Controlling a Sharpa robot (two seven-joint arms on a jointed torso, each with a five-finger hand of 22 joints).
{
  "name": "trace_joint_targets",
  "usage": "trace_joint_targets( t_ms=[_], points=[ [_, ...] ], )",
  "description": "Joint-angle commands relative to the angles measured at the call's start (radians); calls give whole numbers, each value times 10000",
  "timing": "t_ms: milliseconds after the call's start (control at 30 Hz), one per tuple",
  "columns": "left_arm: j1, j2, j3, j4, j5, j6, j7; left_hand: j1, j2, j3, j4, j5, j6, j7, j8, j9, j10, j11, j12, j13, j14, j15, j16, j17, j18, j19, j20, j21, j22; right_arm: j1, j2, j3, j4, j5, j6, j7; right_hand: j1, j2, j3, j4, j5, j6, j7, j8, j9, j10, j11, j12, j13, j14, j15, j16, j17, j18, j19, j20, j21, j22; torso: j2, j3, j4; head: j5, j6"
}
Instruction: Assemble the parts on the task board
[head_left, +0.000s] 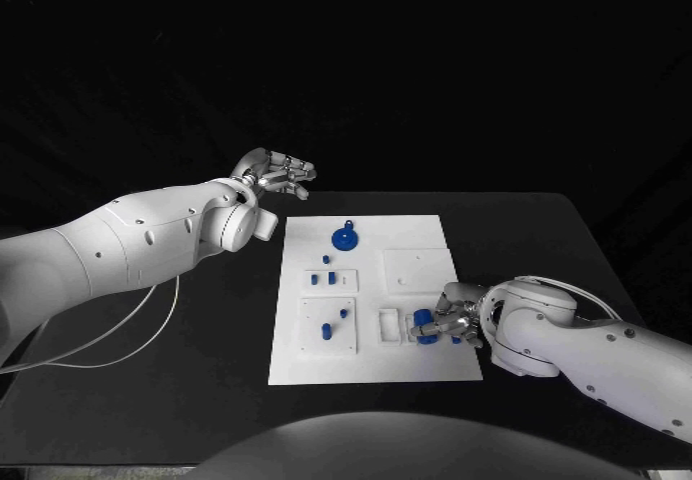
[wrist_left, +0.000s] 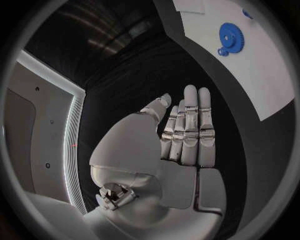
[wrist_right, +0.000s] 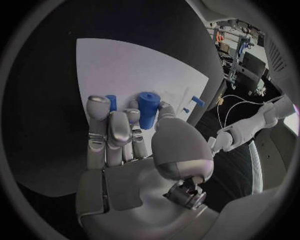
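Parts lie on the task board (head_left: 433, 235) mid-worktop (head_left: 577, 240). Left hand (head_left: 277, 173) hovers off its far-left corner, fingers apart, empty — bare worktop around. Right hand (head_left: 450, 322) pinches a blue cylinder (wrist_right: 148, 109) at the board's near-right edge.

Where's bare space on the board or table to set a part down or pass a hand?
Free: the black table left of the task board, the board's near strip, and its far right corner past the blue gear. Crowded: near right, where the right hand holds a blue cylinder. The left hand is off the board.
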Motion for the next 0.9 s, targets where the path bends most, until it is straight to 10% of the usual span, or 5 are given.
trace_joint_targets(
  t_ms=[33, 333, 900],
  points=[
    [-9, 6, 7, 16, 46, 146, 33, -73, -39, -11, 49, -8, -83, 20, -2, 14, -69, -7, 37, -14, 25, 64, -17, -2, 28, 60, -6, -28, -7, -54, -45, -57, -40, 260, -185, -543, 379, 247, 289, -438, 343, -23, -94, -16, -139, -83, -65, -206, -147, 123, -42, -78, -29, -32, 504, 12, -26, -3, 1, -4, 5, -25, 1],
    [-9, -2, 7, -6, 46, 214, 46, -71, -89, -22, 65, -4, -104, 29, -3, 14, -95, 4, 34, -13, 16, 70, -25, -8, 24, 60, 0, -28, -81, 166, -211, 3, 282, 920, -492, -388, -82, 189, 1271, -1403, 401, 80, -148, 2, -590, -68, -115, -256, -234, 143, -78, -101, -26, -71, 519, -32, -23, 17, 6, -14, 13, -53, 1],
    [-9, 14, 5, -5, 46, 245, 31, -69, -83, -40, 81, -10, -112, 29, -2, 14, -111, 6, 48, -13, 14, 73, -30, -14, 23, 68, 4, -25, -166, 535, -131, 192, 554, 1668, -490, -410, -235, 149, 1517, -1470, 368, 118, -159, 11, -600, -69, -114, -278, -258, 134, -72, -118, -34, -71, 506, -23, -51, 7, 10, -39, 36, -44, 1]
  ],
)
